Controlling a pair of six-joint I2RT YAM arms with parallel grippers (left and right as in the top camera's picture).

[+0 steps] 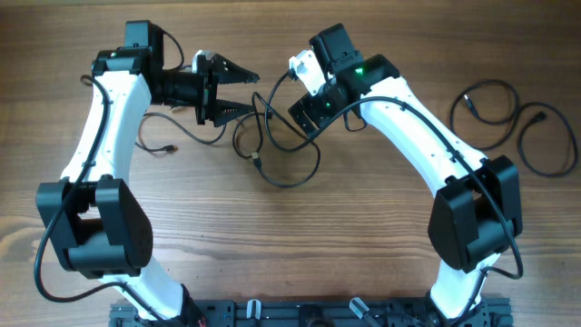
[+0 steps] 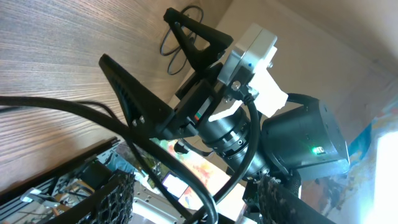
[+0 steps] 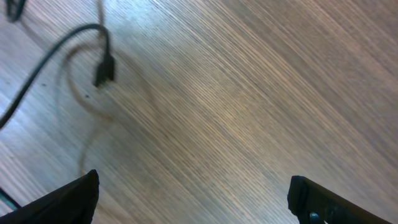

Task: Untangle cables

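A light-brown, grained wooden tabletop (image 1: 363, 236) shows in every view. Thin black cables (image 1: 289, 162) loop at upper centre, just below the part-open left gripper (image 1: 252, 92) and the fully open right gripper (image 3: 193, 186). Another black cable coil (image 1: 517, 127) lies at upper right.

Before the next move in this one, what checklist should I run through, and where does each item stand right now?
1. Part-open left gripper: ok.
2. Open, empty right gripper: ok.
3. Central cable tangle lying between both grippers: ok.
4. Tangle undone: not ok, its loops cross.
5. Strand caught on a left finger: cannot tell.
6. Separate loose cable apart at the far right: ok.
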